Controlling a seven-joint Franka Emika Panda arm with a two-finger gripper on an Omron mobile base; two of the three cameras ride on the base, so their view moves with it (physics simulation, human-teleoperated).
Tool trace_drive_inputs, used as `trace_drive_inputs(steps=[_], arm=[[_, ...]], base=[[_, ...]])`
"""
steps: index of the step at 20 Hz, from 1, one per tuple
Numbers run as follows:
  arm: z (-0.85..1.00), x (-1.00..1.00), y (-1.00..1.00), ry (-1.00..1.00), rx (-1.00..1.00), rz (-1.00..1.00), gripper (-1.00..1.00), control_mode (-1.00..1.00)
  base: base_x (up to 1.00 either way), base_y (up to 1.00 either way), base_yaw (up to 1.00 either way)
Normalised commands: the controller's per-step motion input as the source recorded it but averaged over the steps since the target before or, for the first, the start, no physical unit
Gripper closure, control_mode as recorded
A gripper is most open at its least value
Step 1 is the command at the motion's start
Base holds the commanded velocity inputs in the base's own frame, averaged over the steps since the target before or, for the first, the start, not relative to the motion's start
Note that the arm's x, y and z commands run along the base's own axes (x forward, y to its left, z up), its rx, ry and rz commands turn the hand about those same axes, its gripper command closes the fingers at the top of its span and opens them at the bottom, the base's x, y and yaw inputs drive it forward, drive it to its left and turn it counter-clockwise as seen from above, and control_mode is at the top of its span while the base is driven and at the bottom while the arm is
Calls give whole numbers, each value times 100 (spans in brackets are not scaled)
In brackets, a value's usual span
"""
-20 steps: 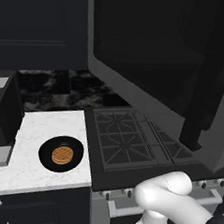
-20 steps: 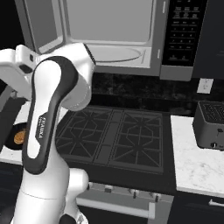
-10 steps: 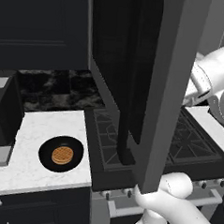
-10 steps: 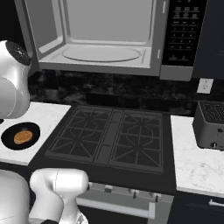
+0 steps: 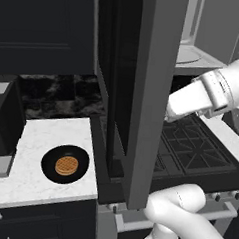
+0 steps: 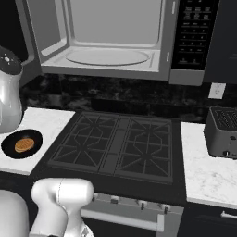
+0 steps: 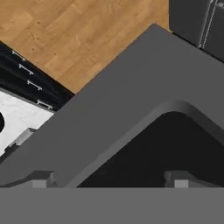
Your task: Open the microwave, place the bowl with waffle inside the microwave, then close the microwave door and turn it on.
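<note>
The microwave door (image 5: 143,93) stands swung wide, and the hand (image 7: 111,181), fingers spread and holding nothing, sits close against its frame. Draw clear of the door, then descend onto the bowl (image 5: 65,164) with waffle (image 5: 66,165) on the white surface (image 5: 40,136) left of the stove (image 6: 115,148).

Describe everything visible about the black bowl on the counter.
The small shallow round black bowl sits upright on the white speckled marble-look countertop, left of the black gas stove. Its rim is smooth and slightly glossy, and it looks like ceramic or plastic. Inside, flat at its centre, lies a round golden-brown waffle with a grid pattern, smaller than the bowl. Nothing else touches the bowl. The right base view shows it near the counter's front edge.
</note>
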Motion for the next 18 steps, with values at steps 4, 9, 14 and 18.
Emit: trace_drive_inputs(steps=[4, 9, 14, 18], arm=[[-29, 57, -100, 1, 7, -41, -100, -100], [-58, 81, -91, 19, -5, -41, -100, -100], [-75, 76, -16, 25, -29, -25, -100, -100], [-71, 48, 0, 21, -24, -4, -100, -100]], base=[[0, 0, 0], [0, 0, 0], [0, 0, 0], [0, 0, 0]])
